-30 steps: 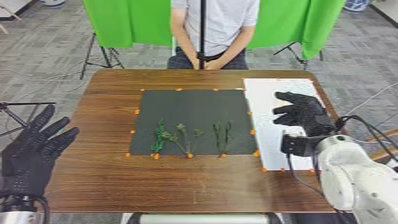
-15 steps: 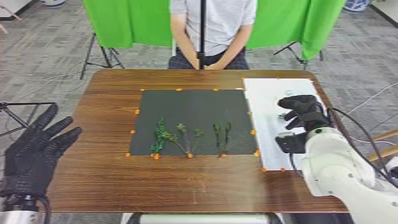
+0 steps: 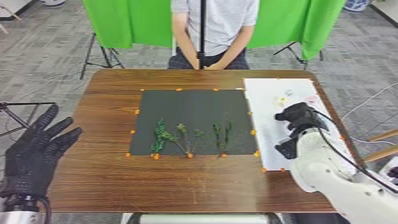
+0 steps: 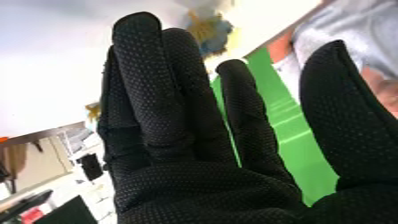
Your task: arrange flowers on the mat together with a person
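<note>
Right arm: enters the head view at the lower right corner, forearm slanting forward and inward over the white sheet (image 3: pixel 266 95). Right hand (image 3: pixel 299 116) is at the forearm's far end, above the sheet and to the right of the dark mat (image 3: pixel 191 107). State: open. In the right wrist view its fingers are extended and mostly side by side, with the thumb standing well apart.

Left arm: enters at the lower left corner. Left hand (image 3: pixel 34 152) is beside the table's (image 3: pixel 178 187) left edge, fingers pointing forward and spread. State: open.

Specimens, dark mat: a bushy green sprig (image 3: pixel 159 136) on the left, a branching sprig (image 3: pixel 184 139) next to it, and a pair of slim green stems (image 3: pixel 223 136) on the right. All lie on the near half, tips toward the far side, lower ends by the near edge.

Specimens, white sheet: small flowers (image 3: pixel 282 100), just beyond the right hand. The wrist view has yellow and blue petals past the fingertips, partly covered; probably more than one bloom, though blur limits the reading.
</note>
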